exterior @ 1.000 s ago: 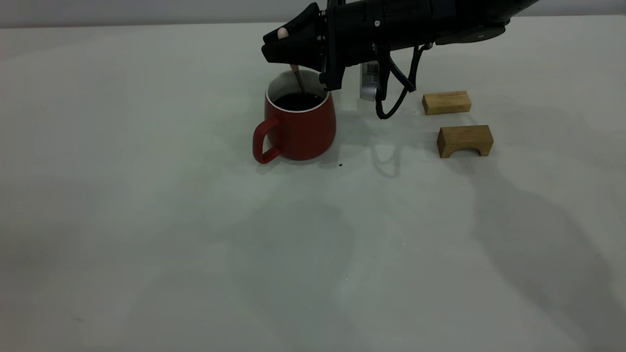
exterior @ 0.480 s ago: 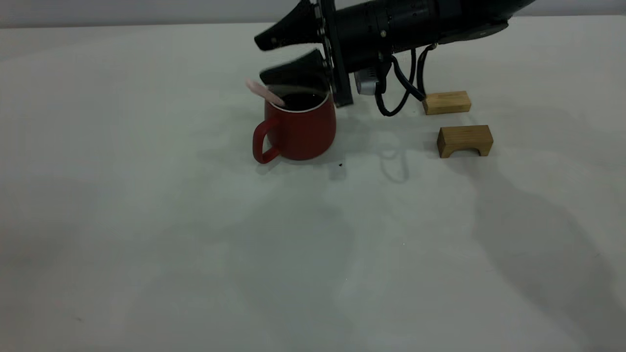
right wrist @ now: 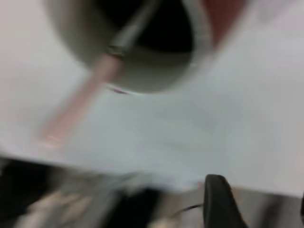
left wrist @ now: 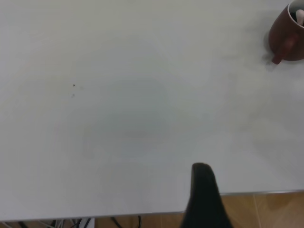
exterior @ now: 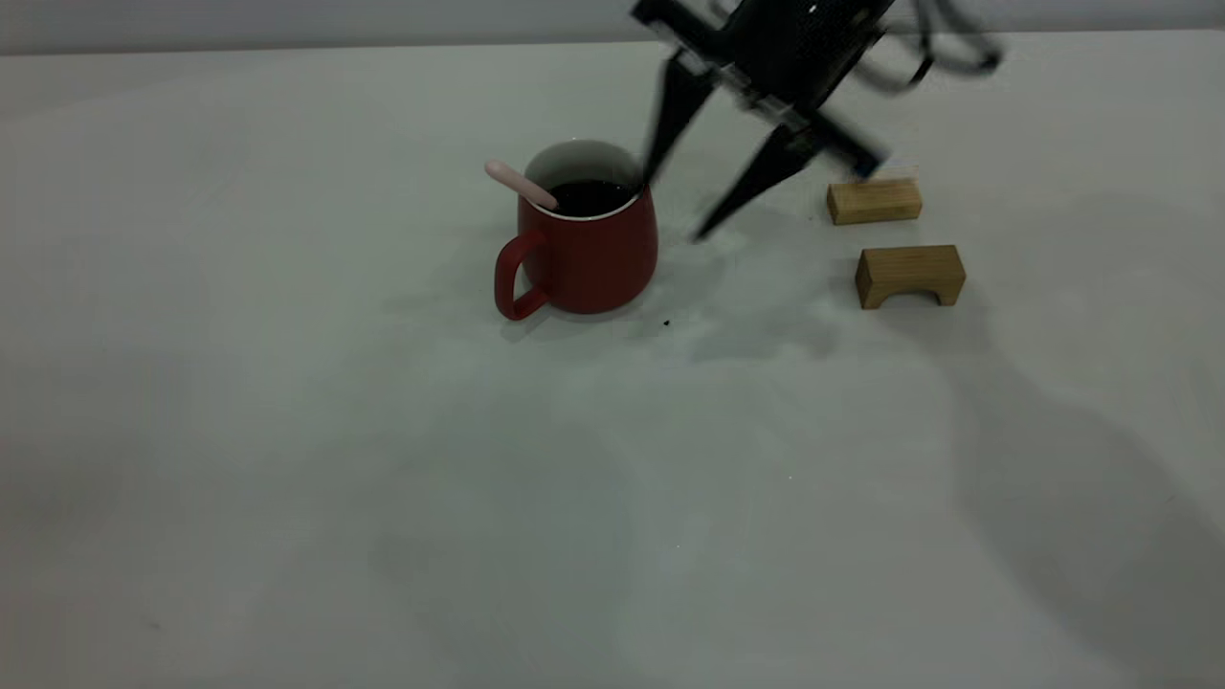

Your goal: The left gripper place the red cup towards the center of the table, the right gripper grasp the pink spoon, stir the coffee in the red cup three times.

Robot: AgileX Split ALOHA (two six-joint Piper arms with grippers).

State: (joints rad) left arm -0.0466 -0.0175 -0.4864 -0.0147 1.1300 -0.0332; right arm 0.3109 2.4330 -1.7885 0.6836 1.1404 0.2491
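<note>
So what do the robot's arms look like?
The right arm is black, with looping black cables near its top. Its right end effector has two long, dark, pointed fingers, thin like beaks. Of the left end effector, only one dark, rounded finger shows in the left wrist view.

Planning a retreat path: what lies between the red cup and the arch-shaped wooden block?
Bare table, with a finger of the right end effector above it, between red cup and arch-shaped wooden block, in the exterior view.
</note>
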